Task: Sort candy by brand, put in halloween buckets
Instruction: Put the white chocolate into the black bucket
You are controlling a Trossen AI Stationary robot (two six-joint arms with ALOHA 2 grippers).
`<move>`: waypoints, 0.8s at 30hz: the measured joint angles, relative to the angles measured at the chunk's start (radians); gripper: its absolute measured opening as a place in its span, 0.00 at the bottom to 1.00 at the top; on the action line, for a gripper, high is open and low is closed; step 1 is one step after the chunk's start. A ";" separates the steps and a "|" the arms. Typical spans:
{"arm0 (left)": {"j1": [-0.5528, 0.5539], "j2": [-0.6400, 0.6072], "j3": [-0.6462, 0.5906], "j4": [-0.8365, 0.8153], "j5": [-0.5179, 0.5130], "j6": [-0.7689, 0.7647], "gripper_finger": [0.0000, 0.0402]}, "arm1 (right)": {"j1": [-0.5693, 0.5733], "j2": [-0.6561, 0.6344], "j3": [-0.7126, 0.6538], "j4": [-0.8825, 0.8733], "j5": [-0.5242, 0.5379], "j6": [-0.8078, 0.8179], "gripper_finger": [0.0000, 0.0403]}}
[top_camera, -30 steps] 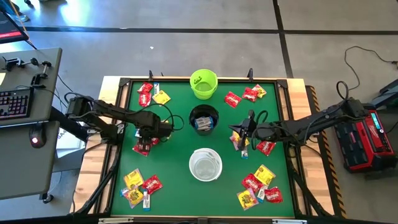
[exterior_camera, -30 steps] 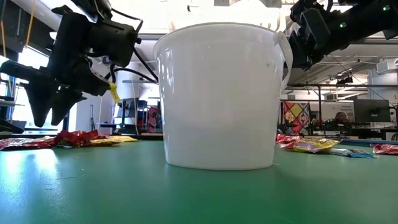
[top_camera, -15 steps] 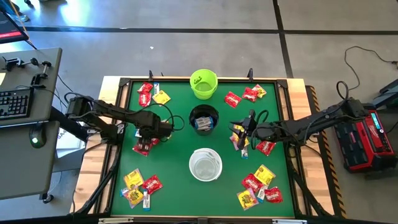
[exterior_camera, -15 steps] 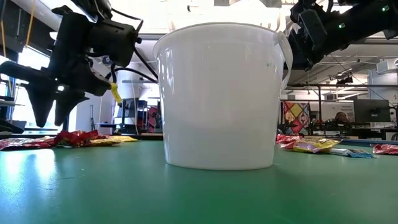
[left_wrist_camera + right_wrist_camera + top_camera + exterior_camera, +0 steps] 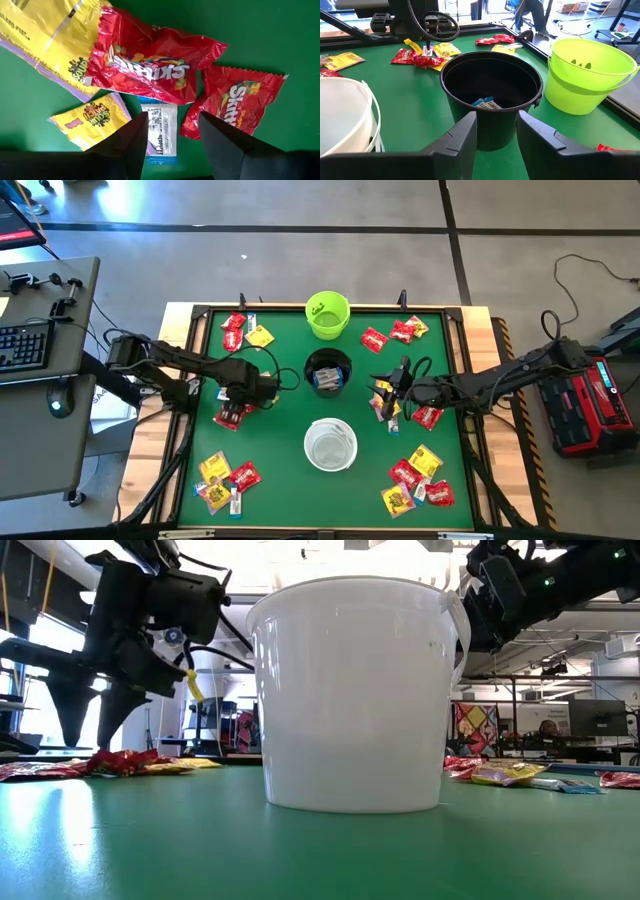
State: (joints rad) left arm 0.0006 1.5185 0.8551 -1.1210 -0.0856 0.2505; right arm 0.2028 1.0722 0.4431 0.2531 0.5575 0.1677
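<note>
My left claw (image 5: pixel 170 145) hangs with fingers apart over a blue-and-white packet (image 5: pixel 159 131) at table 9 o'clock. The right claw (image 5: pixel 492 135), fingers apart and empty, faces the black bucket (image 5: pixel 491 97) at centre. Risk: red packets (image 5: pixel 150 65) overlap the target, so closing may snag two brands at once.

A keyboard (image 5: pixel 22 346) lies on the grey desk (image 5: pixel 45 435) beside the table.
</note>
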 joint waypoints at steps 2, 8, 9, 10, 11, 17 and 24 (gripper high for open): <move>0.000 0.000 0.000 0.001 0.000 0.013 0.42 | 0.000 0.000 0.000 0.000 0.000 -0.003 0.31; 0.000 0.000 0.000 -0.036 0.028 -0.004 0.42 | 0.000 0.000 0.000 0.000 0.000 -0.011 0.31; 0.000 0.000 -0.005 -0.041 0.033 -0.004 0.42 | 0.000 0.000 0.000 0.000 -0.001 -0.009 0.31; 0.000 0.000 -0.015 -0.038 0.033 -0.004 0.42 | 0.000 0.000 0.000 0.000 -0.001 -0.009 0.31; 0.000 0.000 -0.028 -0.035 0.034 -0.004 0.42 | 0.000 0.000 0.000 0.000 -0.001 -0.009 0.31; 0.000 0.020 -0.120 0.012 -0.015 -0.022 0.42 | 0.000 0.000 0.000 0.000 -0.002 -0.011 0.31; 0.002 0.033 -0.116 0.019 -0.082 -0.063 0.42 | 0.000 0.000 0.000 0.013 -0.009 0.011 0.31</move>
State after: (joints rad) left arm 0.0021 1.5513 0.7392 -1.1018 -0.1680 0.1875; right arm 0.2028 1.0725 0.4431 0.2657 0.5488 0.1788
